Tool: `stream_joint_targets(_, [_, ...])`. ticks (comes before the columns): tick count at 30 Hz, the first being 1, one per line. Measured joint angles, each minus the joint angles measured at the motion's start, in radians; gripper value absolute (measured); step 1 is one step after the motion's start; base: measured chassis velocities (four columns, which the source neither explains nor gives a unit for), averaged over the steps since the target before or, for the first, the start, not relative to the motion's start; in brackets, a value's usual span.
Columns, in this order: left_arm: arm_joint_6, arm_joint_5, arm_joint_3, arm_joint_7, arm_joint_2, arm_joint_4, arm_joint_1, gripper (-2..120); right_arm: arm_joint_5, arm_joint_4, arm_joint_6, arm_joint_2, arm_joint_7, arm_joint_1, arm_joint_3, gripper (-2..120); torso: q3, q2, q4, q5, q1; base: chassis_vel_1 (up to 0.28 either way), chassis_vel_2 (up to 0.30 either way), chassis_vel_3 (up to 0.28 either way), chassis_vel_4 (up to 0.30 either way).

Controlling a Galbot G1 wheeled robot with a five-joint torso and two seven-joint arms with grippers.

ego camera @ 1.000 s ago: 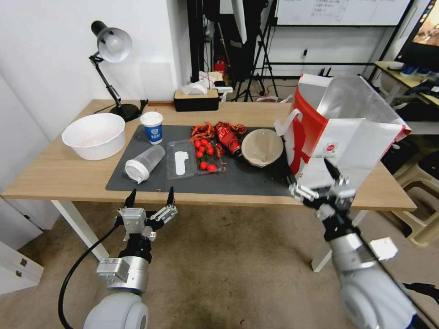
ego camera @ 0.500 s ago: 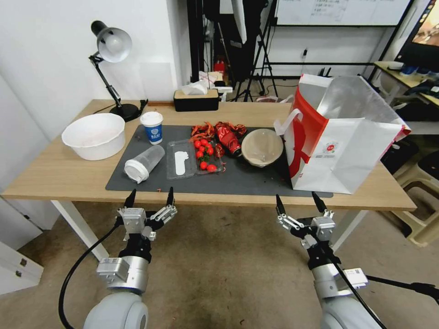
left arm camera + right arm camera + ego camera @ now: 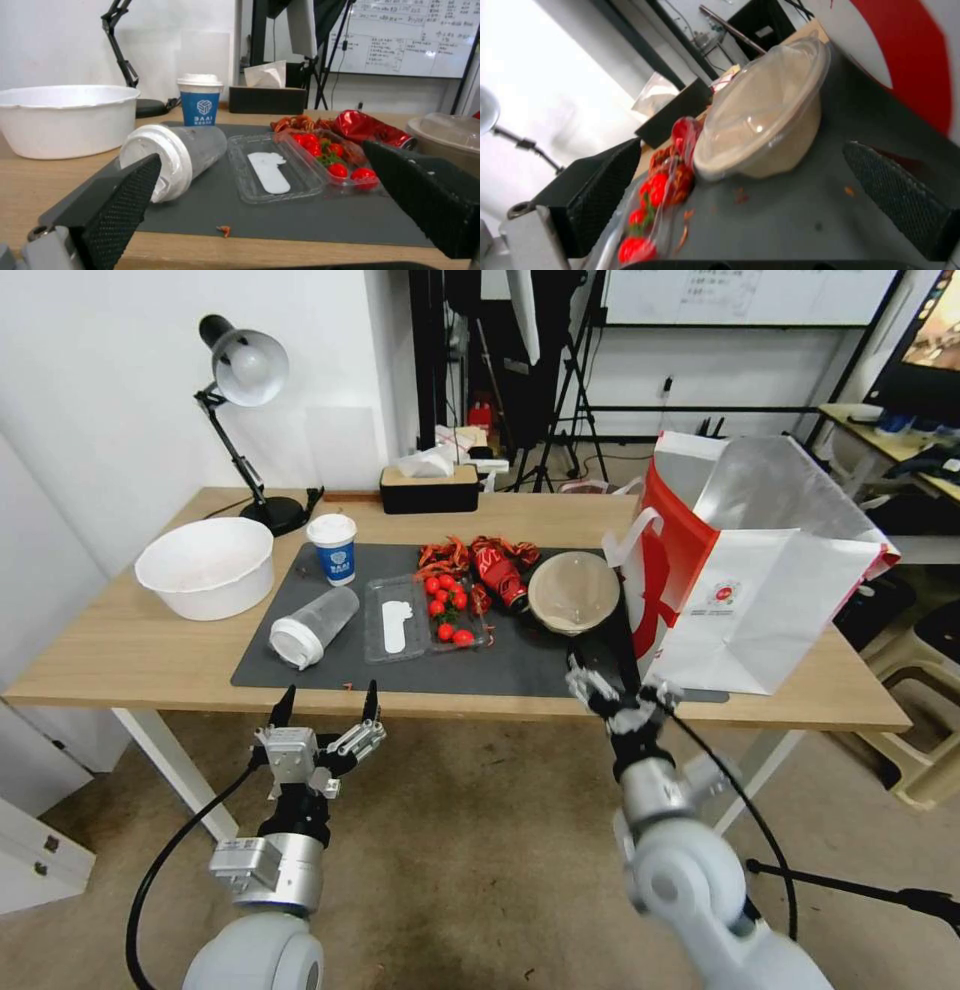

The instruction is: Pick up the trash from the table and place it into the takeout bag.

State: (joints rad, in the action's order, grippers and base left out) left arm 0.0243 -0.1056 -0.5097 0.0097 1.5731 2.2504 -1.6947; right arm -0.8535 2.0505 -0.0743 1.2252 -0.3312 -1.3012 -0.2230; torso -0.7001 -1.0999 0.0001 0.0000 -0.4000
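Your right gripper [image 3: 605, 665] is hovering fingers apart before the beige bowl [image 3: 767, 131]; left gripper [image 3: 327, 702] is waiting, spread, at the table's near edge.

Head high; wrists low, facing table [image 3: 130, 655]

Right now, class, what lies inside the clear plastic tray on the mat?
The clear plastic tray holds red cherry tomatoes with green stems and a white label. Anything beneath the tomatoes is covered.
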Motion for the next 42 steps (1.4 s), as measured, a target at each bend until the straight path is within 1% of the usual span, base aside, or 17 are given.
stream_joint_targets(3, [0.000, 0.000, 0.000, 0.000, 0.000, 0.000, 0.000, 100, -0.007, -0.002, 0.002, 0.001, -0.003, 0.006, 0.000, 100, 0.000, 0.000, -0.0001, 0.0000, 0.000, 0.000, 0.000, 0.000, 0.000])
stream_joint_targets(11, [0.002, 0.002, 0.000, 0.000, 0.000, 0.000, -0.002, 100, -0.101, -0.051, 0.035, 0.010, -0.047, 0.104, 0.003, 96, 0.000, 0.000, 0.0000, 0.0001, 0.000, 0.000, 0.000, 0.000, 0.000])
stream_joint_targets(12, [0.002, 0.002, 0.000, 0.000, 0.000, 0.000, -0.002, 100, -0.119, -0.060, 0.048, 0.013, -0.059, 0.132, 0.006, 89, 0.000, 0.000, 0.0000, 0.0000, 0.000, 0.000, 0.000, 0.000, 0.000])
stream_joint_targets(17, [0.002, 0.003, 0.000, 0.000, 0.000, -0.001, -0.002, 100, -0.135, -0.068, 0.063, 0.017, -0.071, 0.156, 0.010, 84, 0.000, 0.000, -0.0001, 0.0000, 0.000, 0.000, 0.000, 0.000, 0.000])
stream_joint_targets(18, [0.002, 0.003, 0.000, 0.000, 0.001, -0.002, -0.002, 100, -0.145, -0.076, 0.073, 0.021, -0.085, 0.177, 0.017, 80, 0.000, 0.000, -0.0002, -0.0001, 0.000, 0.000, 0.000, 0.000, 0.000])
stream_joint_targets(19, [0.002, 0.005, 0.000, 0.001, 0.003, -0.004, -0.001, 100, -0.162, -0.093, 0.107, 0.036, -0.123, 0.217, 0.035, 68, 0.000, 0.000, 0.0000, 0.0000, 0.000, 0.000, 0.000, 0.000, 0.000])
stream_joint_targets(20, [0.004, 0.005, -0.001, 0.001, 0.004, -0.005, -0.001, 100, -0.180, -0.103, 0.137, 0.050, -0.152, 0.235, 0.045, 62, 0.000, 0.000, -0.0001, 0.0000, 0.000, 0.000, 0.000, 0.000, 0.000])
stream_joint_targets(21, [0.004, 0.005, -0.001, 0.001, 0.004, -0.005, -0.001, 100, -0.180, -0.103, 0.137, 0.050, -0.152, 0.235, 0.045, 62, 0.000, 0.000, -0.0001, 0.0000, 0.000, 0.000, 0.000, 0.000, 0.000])
stream_joint_targets(23, [0.006, 0.005, -0.001, 0.001, 0.003, -0.006, -0.001, 100, -0.201, -0.110, 0.168, 0.066, -0.183, 0.247, 0.050, 54, 0.000, 0.000, 0.0000, -0.0001, 0.000, 0.000, 0.000, 0.000, 0.000])
stream_joint_targets(29, [0.011, 0.007, -0.001, 0.001, 0.002, -0.005, -0.006, 100, -0.216, -0.122, 0.189, 0.078, -0.196, 0.259, 0.049, 53, 0.000, 0.000, -0.0001, -0.0001, 0.000, 0.000, 0.000, 0.000, 0.000])
stream_joint_targets(32, [0.017, 0.014, 0.002, 0.001, 0.004, -0.003, -0.012, 100, -0.224, -0.148, 0.193, 0.097, -0.201, 0.278, 0.047, 46, 0.000, 0.000, -0.0001, 0.0000, 0.000, 0.000, 0.000, 0.000, 0.000])
stream_joint_targets(33, [0.017, 0.014, 0.002, 0.001, 0.004, -0.003, -0.012, 100, -0.224, -0.148, 0.193, 0.097, -0.201, 0.278, 0.047, 46, 0.000, 0.000, -0.0001, 0.0000, 0.000, 0.000, 0.000, 0.000, 0.000])
stream_joint_targets(36, [0.027, 0.018, 0.001, 0.002, 0.003, -0.002, -0.020, 100, -0.228, -0.175, 0.199, 0.108, -0.205, 0.291, 0.046, 32, 0.000, 0.000, 0.0000, 0.0000, 0.000, 0.000, 0.000, 0.000, 0.000])
stream_joint_targets(37, [0.027, 0.018, 0.001, 0.002, 0.003, -0.002, -0.020, 100, -0.228, -0.175, 0.199, 0.108, -0.205, 0.291, 0.046, 32, 0.000, 0.000, 0.0000, 0.0000, 0.000, 0.000, 0.000, 0.000, 0.000])
stream_joint_targets(39, [0.031, 0.022, 0.001, 0.002, 0.005, -0.001, -0.023, 100, -0.227, -0.176, 0.199, 0.108, -0.202, 0.291, 0.046, 22, 0.000, 0.000, -0.0001, 0.0000, 0.000, 0.000, 0.000, 0.000, 0.000])
stream_joint_targets(41, [0.034, 0.023, 0.002, 0.002, 0.006, -0.001, -0.024, 100, -0.226, -0.177, 0.198, 0.108, -0.200, 0.290, 0.046, 19, 0.000, 0.000, -0.0001, 0.0000, 0.000, 0.000, 0.000, 0.000, 0.000])
stream_joint_targets(42, [0.035, 0.025, 0.002, 0.002, 0.007, -0.002, -0.024, 100, -0.225, -0.177, 0.197, 0.109, -0.198, 0.288, 0.045, 14, 0.000, 0.000, -0.0001, 0.0000, 0.000, 0.000, 0.000, 0.000, 0.000])
